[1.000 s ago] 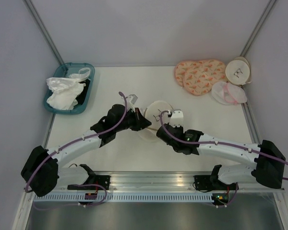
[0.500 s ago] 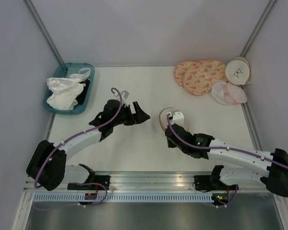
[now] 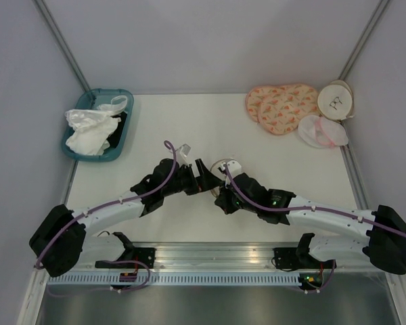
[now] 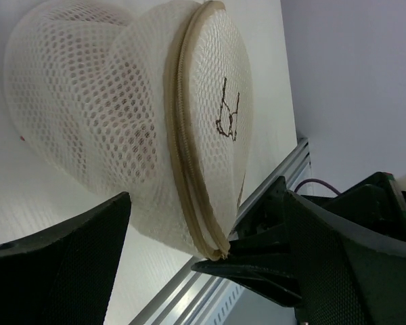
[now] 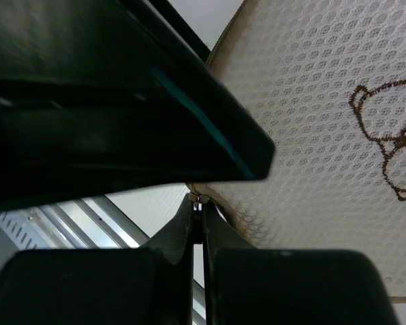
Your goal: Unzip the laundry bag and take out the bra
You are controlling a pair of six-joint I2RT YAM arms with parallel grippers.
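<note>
The round cream mesh laundry bag [image 4: 115, 115] is tipped up on its edge in the middle of the white bench [image 3: 189, 122]. Its zipper rim [image 4: 183, 156] is pinched by the closed right tool [image 5: 197, 202]. The left tool [image 4: 204, 196] is spread wide open, facing the bag.

Lab test cell; white table [image 3: 189, 122], grey walls [image 3: 210, 40].

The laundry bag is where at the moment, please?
Top view: near the table's centre, the laundry bag is tilted up, rim pinched by the right fingers.
</note>
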